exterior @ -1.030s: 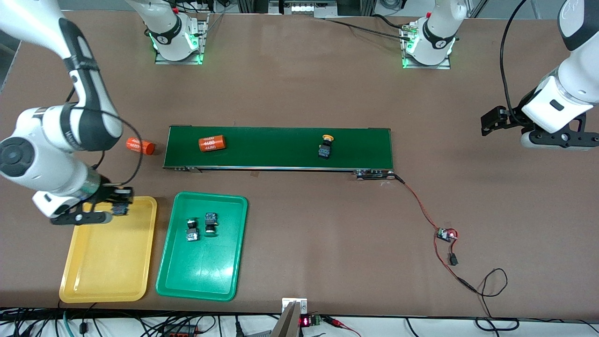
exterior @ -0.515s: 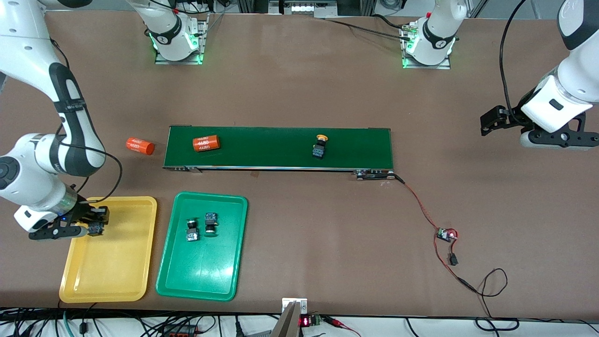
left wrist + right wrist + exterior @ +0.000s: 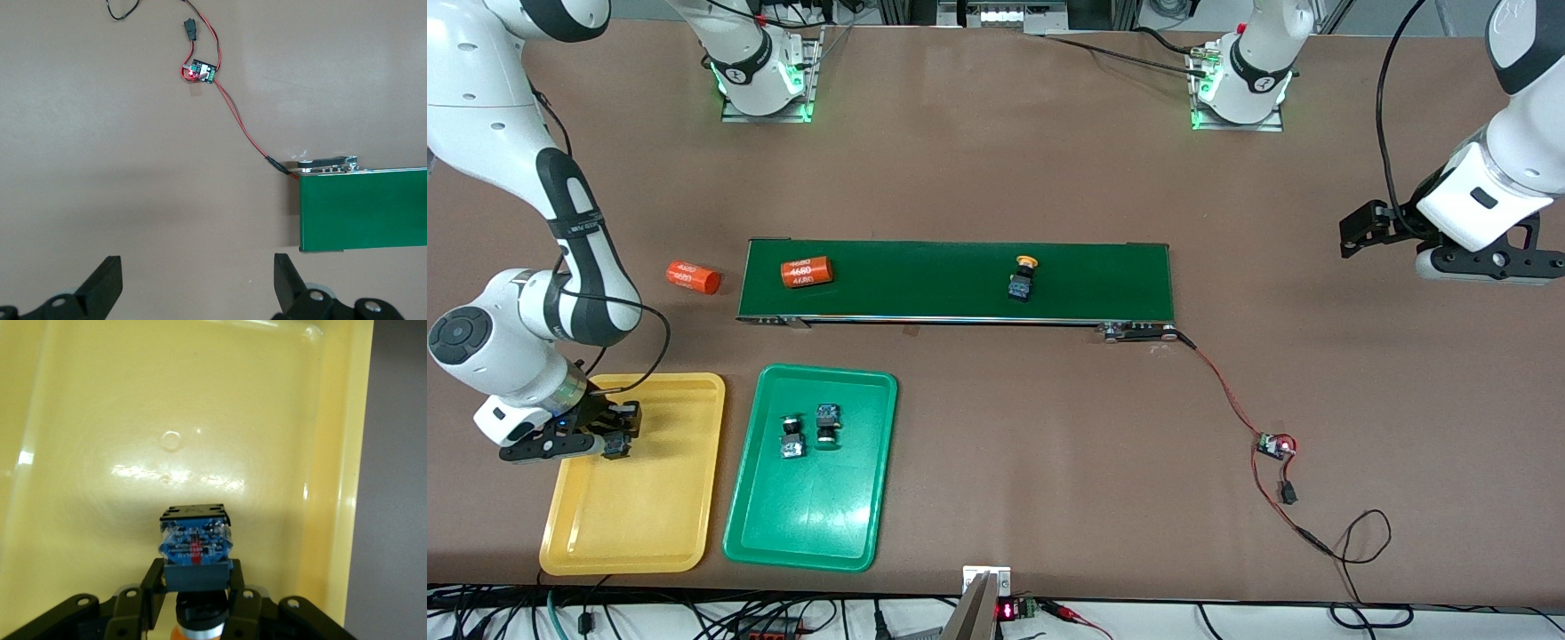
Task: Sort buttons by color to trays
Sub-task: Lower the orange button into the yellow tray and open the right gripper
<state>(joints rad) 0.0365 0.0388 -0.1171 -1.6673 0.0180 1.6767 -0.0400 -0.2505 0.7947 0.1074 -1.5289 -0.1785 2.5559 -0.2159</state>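
My right gripper is shut on a button and holds it low over the yellow tray, near the tray's outer long edge. In the right wrist view the gripper grips the button's black-and-blue body over the tray floor; an orange-yellow cap shows under it. A yellow-capped button lies on the dark-green conveyor belt. Two buttons lie in the green tray. My left gripper waits open and empty above bare table, past the belt's end; its wrist view shows it with jaws wide apart.
An orange cylinder lies on the belt toward the right arm's end, and another lies on the table just off that end. A red-and-black wire with a small circuit board runs from the belt's other end; it also shows in the left wrist view.
My right gripper has carried the button from the yellow tray's belt-side corner to its outer edge, nearer the front camera. The belt's button and cylinder have shifted toward the right arm's end.
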